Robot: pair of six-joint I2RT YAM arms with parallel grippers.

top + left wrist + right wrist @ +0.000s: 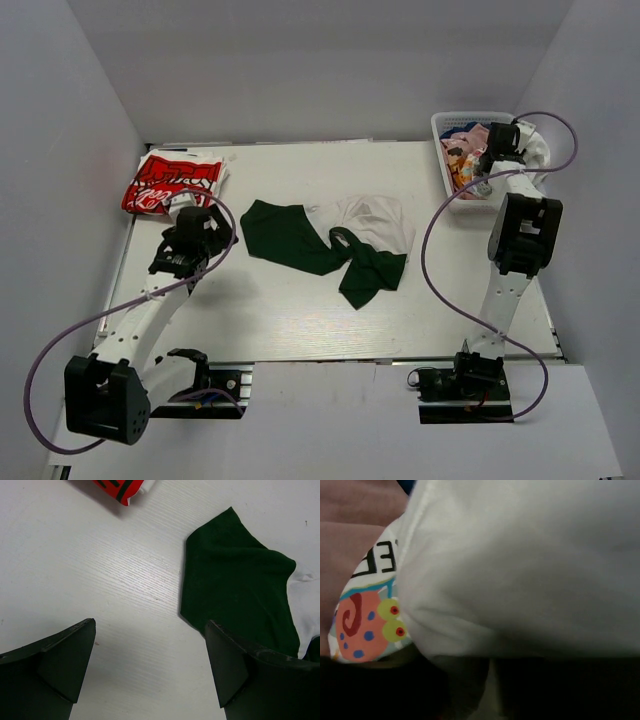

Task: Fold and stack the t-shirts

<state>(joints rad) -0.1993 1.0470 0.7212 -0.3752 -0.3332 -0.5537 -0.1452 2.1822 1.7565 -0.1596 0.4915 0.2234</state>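
Note:
A dark green t-shirt (300,240) lies crumpled mid-table, tangled with a white t-shirt (375,222). A folded red-and-white printed t-shirt (170,180) lies at the far left. My left gripper (205,218) hovers open and empty between them; in the left wrist view (150,625) the green t-shirt (235,580) lies just right of it. My right gripper (497,142) is down in the white lattice basket (445,125). In the right wrist view it (490,680) is pressed into a white t-shirt (520,565), its jaws half open around a fold, beside a cartoon-print t-shirt (367,620).
Pink cloth (355,520) lies in the basket behind the cartoon print. The basket stands at the table's far right corner. White walls close in the table on the left, back and right. A corner of the red-and-white t-shirt (122,487) shows at the top of the left wrist view.

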